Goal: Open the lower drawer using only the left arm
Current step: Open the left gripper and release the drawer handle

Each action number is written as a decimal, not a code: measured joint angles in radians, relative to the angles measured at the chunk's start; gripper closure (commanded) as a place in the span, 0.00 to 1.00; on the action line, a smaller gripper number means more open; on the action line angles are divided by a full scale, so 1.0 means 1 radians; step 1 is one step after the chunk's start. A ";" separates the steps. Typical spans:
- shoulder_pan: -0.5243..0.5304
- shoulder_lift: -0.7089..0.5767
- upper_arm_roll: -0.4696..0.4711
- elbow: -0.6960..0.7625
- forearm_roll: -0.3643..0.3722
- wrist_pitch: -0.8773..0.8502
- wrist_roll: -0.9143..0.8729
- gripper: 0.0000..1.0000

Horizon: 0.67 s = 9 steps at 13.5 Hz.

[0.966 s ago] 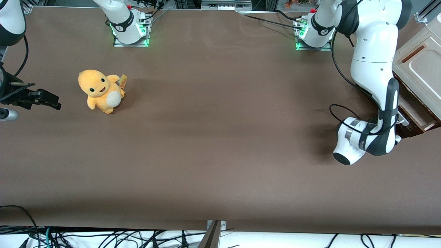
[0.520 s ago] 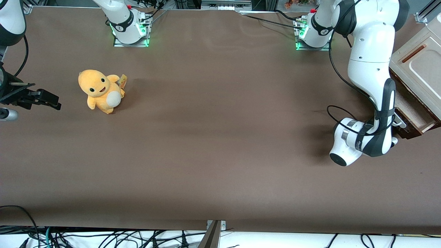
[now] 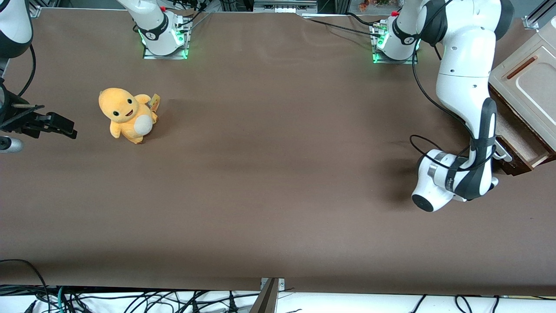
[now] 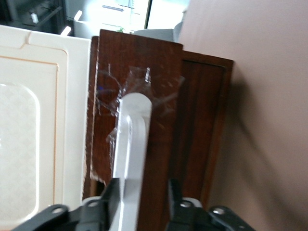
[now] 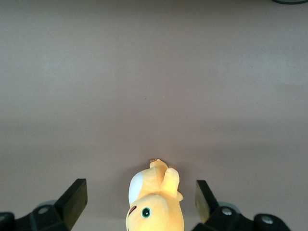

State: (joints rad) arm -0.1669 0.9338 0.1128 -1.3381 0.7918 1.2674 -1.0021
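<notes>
On the brown table [image 3: 278,174], the dark wood drawer [image 4: 159,120] w/ pale inside sits pulled partway out under the cream panel [image 3: 527,82], gripper [image 4: 139,197] fingers [image 4: 111,195] opening around its white handle [image 4: 131,139].

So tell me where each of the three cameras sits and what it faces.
Front view: high, facing the table; shows the left arm at the lower drawer.
Left wrist view: on that arm; gripper straddles the white bar handle.
Right wrist view: faces the plush toy, also in the front view.
</notes>
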 measured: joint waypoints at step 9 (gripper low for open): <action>-0.012 -0.097 0.005 0.153 -0.390 0.002 0.156 0.00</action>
State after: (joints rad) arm -0.1790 0.8368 0.1175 -1.1855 0.4021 1.2690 -0.8457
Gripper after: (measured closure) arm 0.000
